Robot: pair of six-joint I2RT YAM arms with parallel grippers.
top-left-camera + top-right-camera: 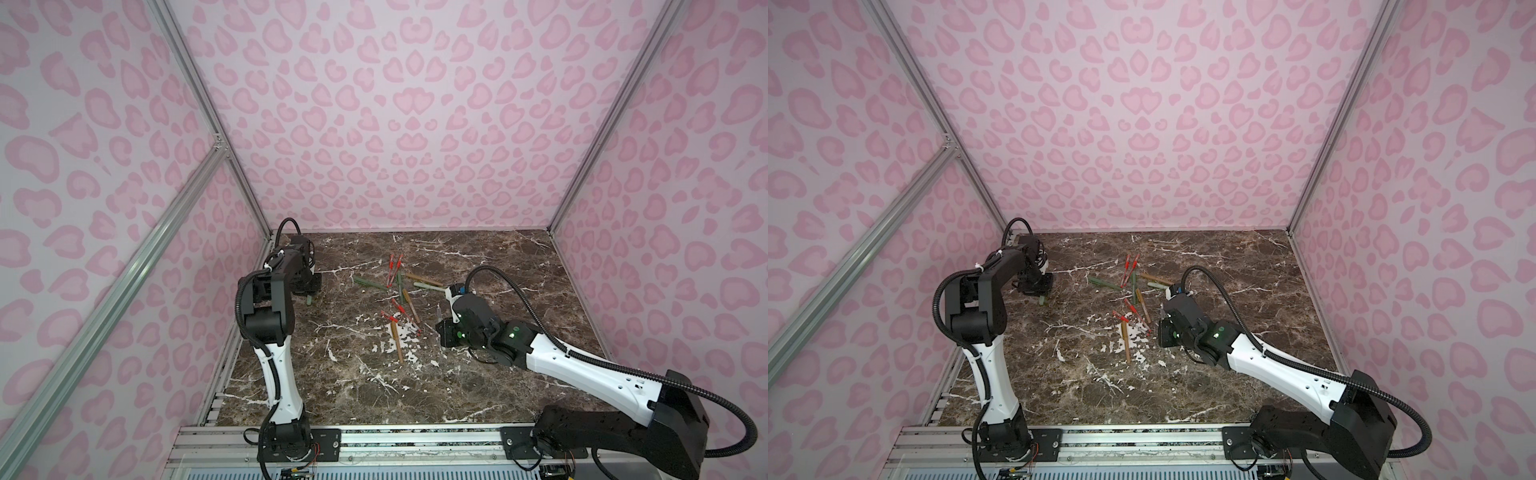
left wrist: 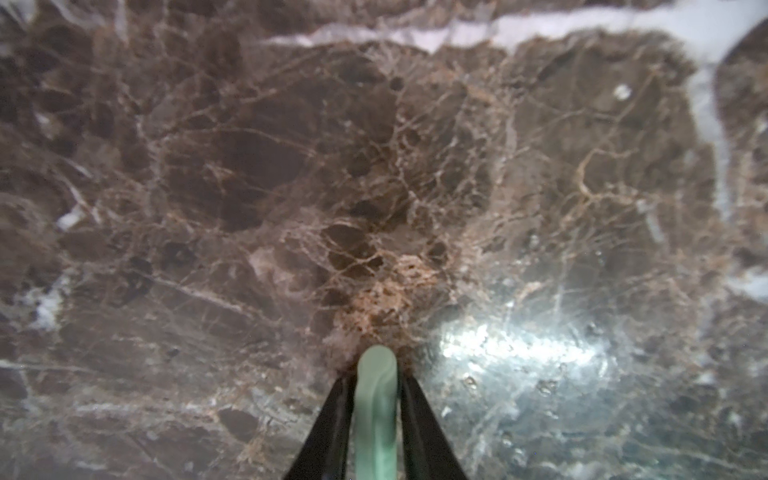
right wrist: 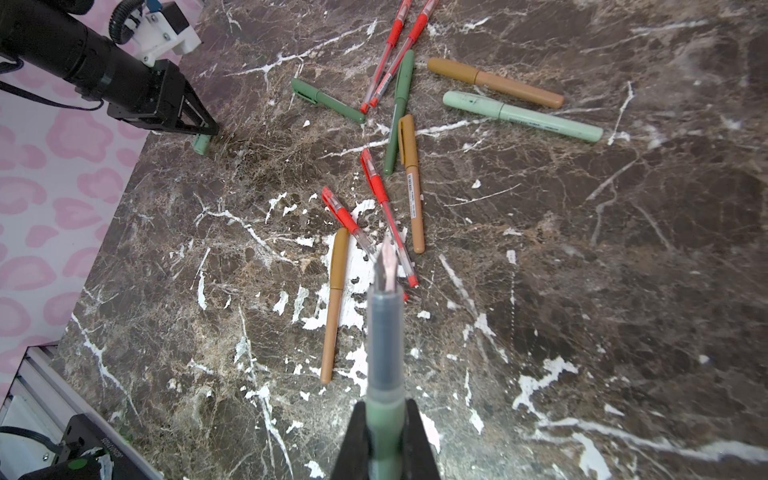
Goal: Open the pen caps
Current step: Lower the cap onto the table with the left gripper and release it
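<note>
Left wrist view shows a short pale green plastic pen cap between the left gripper fingers, tip at the brown marble tabletop; whether they clamp it I cannot tell. That arm reaches low toward the far left corner. The right gripper, jaws clamped, holds an uncapped pale green pen barrel over the scattered capped pens; its rear end is hidden.

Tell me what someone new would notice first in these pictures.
Probably the scatter of red, green and tan pens in the middle of the dark marble table. Next, the right gripper holds an uncapped green pen, nib bared. Near the table's left edge, the left gripper has a pale green cap between its fingers.
</note>
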